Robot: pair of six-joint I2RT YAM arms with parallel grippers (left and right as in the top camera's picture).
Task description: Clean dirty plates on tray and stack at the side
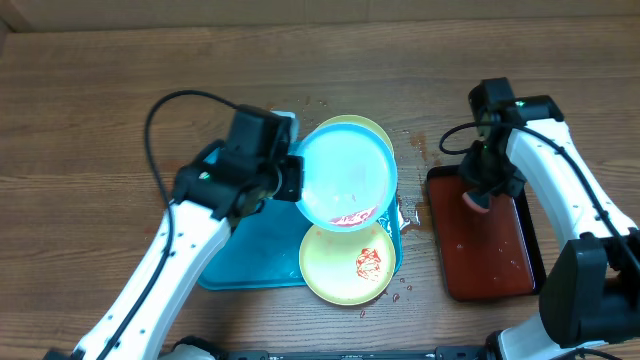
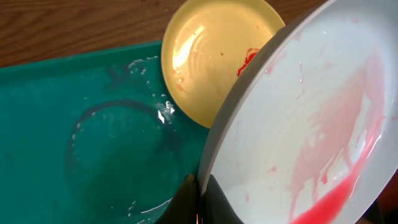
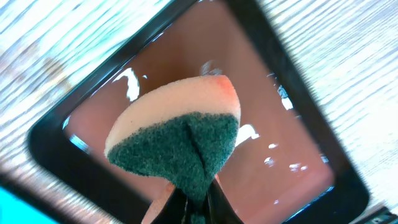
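Overhead view: sauce-streaked light-blue plate [image 1: 345, 175] held tilted above turquoise tray [image 1: 240, 255], rim clamped by left tool [image 1: 296, 180]; sponge [image 3: 177, 143] pinched in right tool [image 1: 482, 196] over dark tray [image 1: 490, 262]; smeared green-rimmed plate [image 1: 345, 265] and second green-rimmed plate [image 1: 368, 127] left at tray's right end; nothing stacked aside; cleaning judged barely begun.

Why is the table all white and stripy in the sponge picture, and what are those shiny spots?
Right wrist view: the table is washed out and smeared into pale streaks, probably overexposure and blur; the spots are light glare on the dark red tray, while the sponge looks sharp. Left wrist view: similar glints on the yellow-green plate and turquoise tray. Overhead view: even, sharp.
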